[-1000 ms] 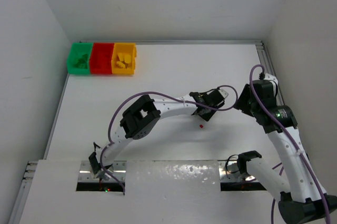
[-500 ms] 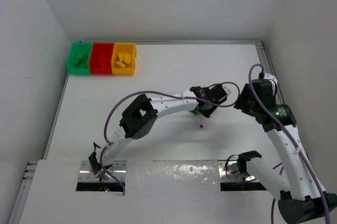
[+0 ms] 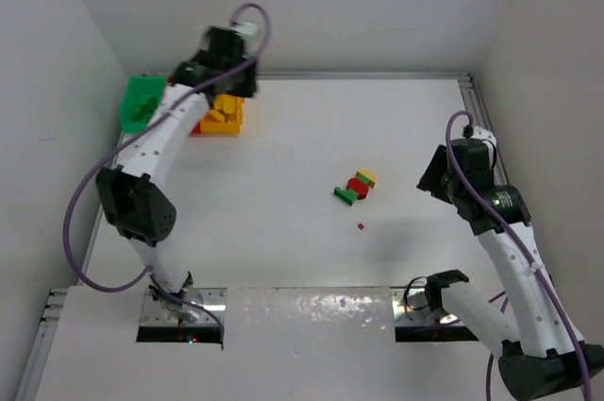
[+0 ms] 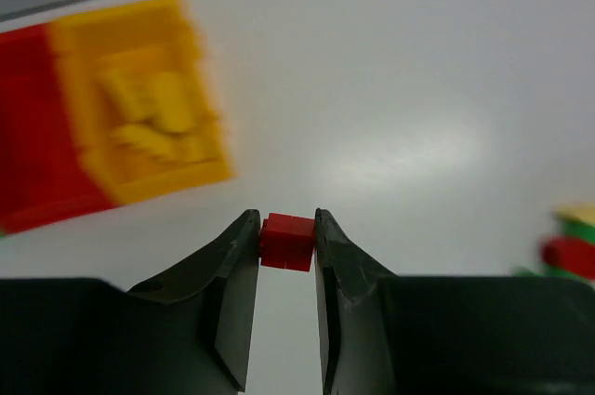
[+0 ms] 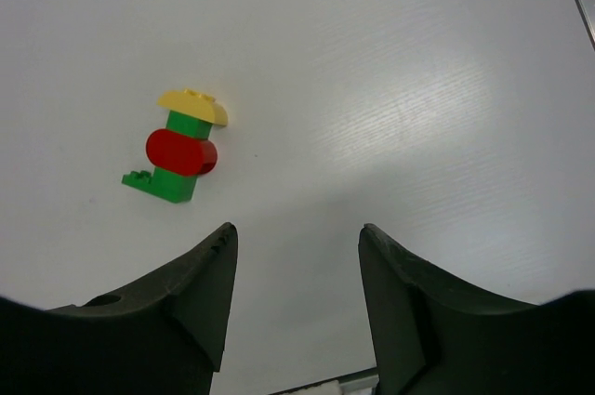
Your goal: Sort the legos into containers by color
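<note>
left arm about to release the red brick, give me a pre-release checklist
1. Grip: red brick clamped in the left gripper: ok.
2. Brick above the red bin: cannot tell; the wrist view is blurred and the arm hides that bin from above.
3. Brick clear of the yellow bin: cannot tell, it looks close.
4. The right gripper open, away from the bins: ok.
5. Sorting done: not ok; joined pieces and a small red piece lie on the table.

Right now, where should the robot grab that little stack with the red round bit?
Probably best straight down from above, because the lego stack lies flat on its side on the table. Close the right pincer across the narrow green stem, just under the yellow cap; the cap and the green foot stick out wider.
</note>
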Action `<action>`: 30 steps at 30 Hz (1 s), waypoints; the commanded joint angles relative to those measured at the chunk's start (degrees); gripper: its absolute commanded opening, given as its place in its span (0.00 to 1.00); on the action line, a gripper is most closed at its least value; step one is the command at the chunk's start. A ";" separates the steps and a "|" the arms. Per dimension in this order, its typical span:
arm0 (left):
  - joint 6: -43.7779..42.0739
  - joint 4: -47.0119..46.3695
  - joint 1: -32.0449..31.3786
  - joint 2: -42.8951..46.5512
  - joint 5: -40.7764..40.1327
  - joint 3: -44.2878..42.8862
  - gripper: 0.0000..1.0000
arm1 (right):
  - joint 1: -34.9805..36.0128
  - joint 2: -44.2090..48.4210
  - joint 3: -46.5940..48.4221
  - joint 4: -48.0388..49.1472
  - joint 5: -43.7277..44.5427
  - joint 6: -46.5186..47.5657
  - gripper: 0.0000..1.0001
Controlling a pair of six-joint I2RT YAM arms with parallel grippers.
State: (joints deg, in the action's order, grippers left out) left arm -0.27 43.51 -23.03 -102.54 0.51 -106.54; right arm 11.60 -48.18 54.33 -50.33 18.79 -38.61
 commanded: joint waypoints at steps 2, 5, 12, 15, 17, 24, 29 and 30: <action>-2.80 -0.78 17.17 0.42 -0.25 2.22 0.00 | 0.01 -1.29 0.43 3.74 -2.00 -0.24 0.54; -3.24 -2.72 22.93 -4.67 -2.09 -0.85 0.00 | 0.09 -1.74 0.43 4.18 -2.88 -0.24 0.54; -4.56 -3.42 26.81 -22.23 -11.82 -16.66 0.00 | 0.01 -1.13 0.34 3.66 -2.88 -0.41 0.54; -5.97 -7.10 27.24 -25.77 -17.11 -17.47 0.00 | 0.09 -0.07 0.08 2.69 -1.82 -0.50 0.54; -7.54 -9.04 27.25 -26.83 -18.61 -16.77 0.00 | 0.01 0.46 -0.45 2.51 -1.30 -0.59 0.54; -8.78 -12.57 27.33 -29.56 -19.50 -15.19 0.10 | 0.01 0.72 -0.01 1.55 -0.86 -0.59 0.54; -7.81 -12.74 27.25 -29.38 -19.67 -13.08 0.39 | 0.09 0.46 0.69 1.37 -0.50 -0.24 0.54; -7.90 -13.09 27.25 -29.29 -19.67 -12.99 0.42 | 0.09 0.46 0.78 1.37 -0.59 -0.24 0.54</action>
State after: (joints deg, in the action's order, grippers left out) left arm -7.75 32.93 4.12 -132.33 -18.31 -120.22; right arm 11.60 -47.77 54.00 -49.12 16.78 -39.00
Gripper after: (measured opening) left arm 0.392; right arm 0.538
